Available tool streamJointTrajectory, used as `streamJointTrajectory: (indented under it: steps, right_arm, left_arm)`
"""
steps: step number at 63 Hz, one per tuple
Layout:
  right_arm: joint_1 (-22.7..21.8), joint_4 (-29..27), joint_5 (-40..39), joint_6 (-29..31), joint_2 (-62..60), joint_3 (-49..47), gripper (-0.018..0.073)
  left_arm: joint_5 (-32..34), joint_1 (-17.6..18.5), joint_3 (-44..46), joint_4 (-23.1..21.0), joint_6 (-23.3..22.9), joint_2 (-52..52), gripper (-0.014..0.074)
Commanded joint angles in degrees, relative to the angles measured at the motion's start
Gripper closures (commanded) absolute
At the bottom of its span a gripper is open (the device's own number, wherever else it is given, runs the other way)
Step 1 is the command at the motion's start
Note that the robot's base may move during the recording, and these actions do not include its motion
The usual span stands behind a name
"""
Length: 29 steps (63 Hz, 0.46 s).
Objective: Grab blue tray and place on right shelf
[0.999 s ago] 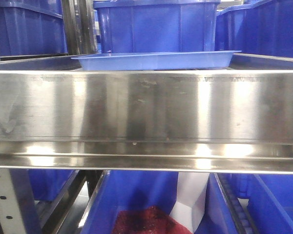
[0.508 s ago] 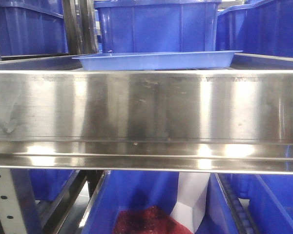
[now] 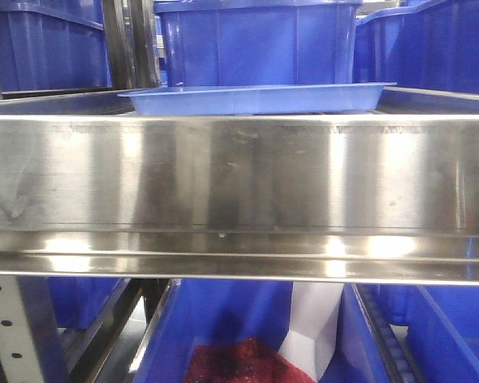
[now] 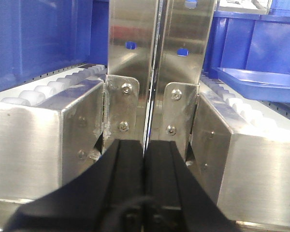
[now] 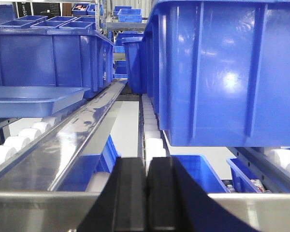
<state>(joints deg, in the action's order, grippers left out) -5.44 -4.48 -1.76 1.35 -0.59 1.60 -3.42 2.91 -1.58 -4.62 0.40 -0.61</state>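
The blue tray [image 3: 255, 99] lies flat on the right shelf, just behind its wide stainless front rail [image 3: 239, 171]. In the left wrist view the tray [image 4: 261, 82] rests on white rollers [image 4: 246, 108] to the right of my left gripper [image 4: 144, 145]. That gripper is shut and empty, and it faces the rack's upright posts. The right wrist view has the tray [image 5: 29, 99] at the left on rollers [image 5: 19, 140]. My right gripper [image 5: 147, 166] is shut with nothing in it, low at the front rail. Neither gripper touches the tray.
Deep dark-blue bins [image 3: 255, 40] stand behind the tray, and one [image 5: 222, 72] sits close on the right. Two steel upright posts [image 4: 159, 58] rise straight ahead of the left gripper. Below the rail, a blue bin holds red material [image 3: 231, 363].
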Motion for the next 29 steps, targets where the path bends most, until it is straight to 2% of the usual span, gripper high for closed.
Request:
streamJointTrajectory:
  steps: [1,29]
  right_arm:
    - [-0.3,-0.2,-4.6,0.3,-1.2,-1.3,0.0503]
    - [-0.3,-0.2,-4.6,0.3,-1.2,-1.3,0.0503]
  left_arm:
    - [5.1,0.0,-1.6,-0.5,0.2,-0.7,0.0645]
    - [5.1,0.0,-1.6,-0.5,0.2,-0.7,0.0645]
